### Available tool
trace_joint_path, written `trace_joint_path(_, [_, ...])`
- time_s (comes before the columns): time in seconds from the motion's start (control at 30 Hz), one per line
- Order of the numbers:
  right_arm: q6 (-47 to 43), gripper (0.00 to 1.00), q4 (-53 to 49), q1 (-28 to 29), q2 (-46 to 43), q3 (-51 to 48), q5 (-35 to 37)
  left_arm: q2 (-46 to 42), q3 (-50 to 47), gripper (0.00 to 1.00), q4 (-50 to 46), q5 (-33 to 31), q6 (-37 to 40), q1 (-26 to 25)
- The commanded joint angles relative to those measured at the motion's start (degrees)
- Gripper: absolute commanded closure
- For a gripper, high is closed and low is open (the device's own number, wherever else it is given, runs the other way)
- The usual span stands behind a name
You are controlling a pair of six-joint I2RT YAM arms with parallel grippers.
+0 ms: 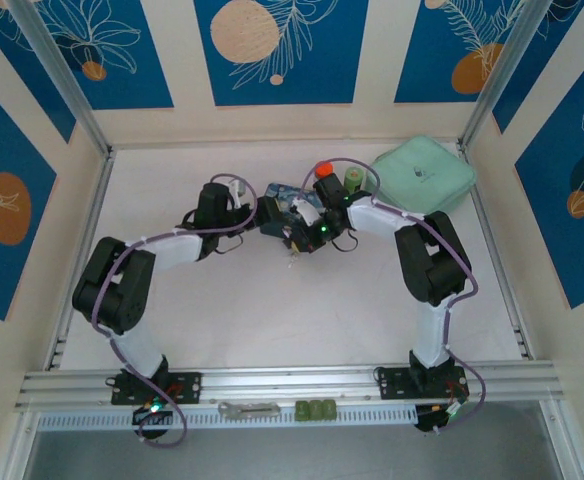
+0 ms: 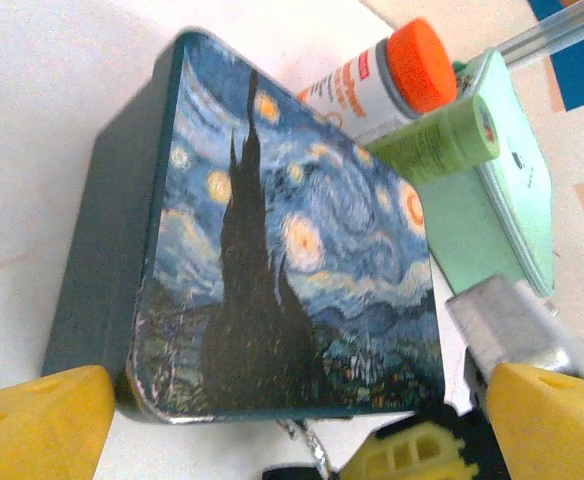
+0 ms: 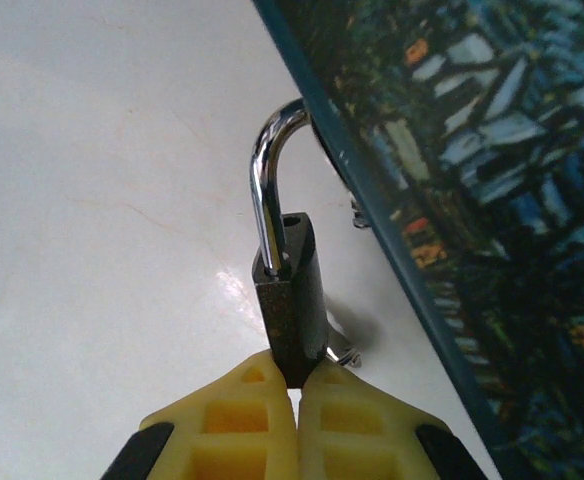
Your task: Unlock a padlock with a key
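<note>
Left arm: the left claw (image 1: 262, 213) sits at the 9 o'clock side of the box (image 1: 282, 203), which lies on the desk (image 1: 272, 310) at mid-width, toward 12 o'clock. In the left wrist view the claw stands wide open and grips nothing. Its yellow fingers (image 2: 32, 420) flank the near end of the box; whether they touch it cannot be told.

Centre: the padlock (image 3: 292, 295) stands on end at the box's edge, just off the claw-side end of the lid. The right claw (image 3: 297, 375) is closed on its dark body, fingertips nearly meeting. The shackle (image 3: 264, 170) rises toward 12 o'clock and curves over to 1 o'clock, where it meets the box's edge. One hole in the top of the body shows empty. A small silvery piece (image 3: 342, 352) lies at the body's 4 o'clock, beside the fingertips; whether it is the key cannot be told.

Right arm: in the top view the right claw (image 1: 307, 228) is at the box's 4 o'clock.

Right of the box: a bottle (image 1: 322, 172) with an orange cap at 1 o'clock, a green cylinder (image 1: 353, 180) beside it, then a mint pouch (image 1: 424, 175). A wrench (image 1: 247, 408) lies on the front rail at 6 o'clock.
</note>
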Motion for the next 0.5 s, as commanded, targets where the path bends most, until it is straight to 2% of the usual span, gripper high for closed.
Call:
trace_joint_path(0.0, [3.63, 1.00, 2.13, 1.67, 0.26, -1.47, -4.27, 1.53, 3.54, 0.05, -3.48, -1.82, 4.46, 0.58])
trace_joint_path(0.17, [3.51, 1.00, 4.55, 3.10, 0.47, -2.03, 0.43, 6.79, 7.35, 0.05, -4.70, -2.05, 6.02, 0.98])
trace_joint_path(0.47, [1.80, 1.00, 8.59, 3.15, 1.14, 0.23, 6.40, 9.64, 6.98, 0.25, -1.58, 2.49, 3.39, 0.74])
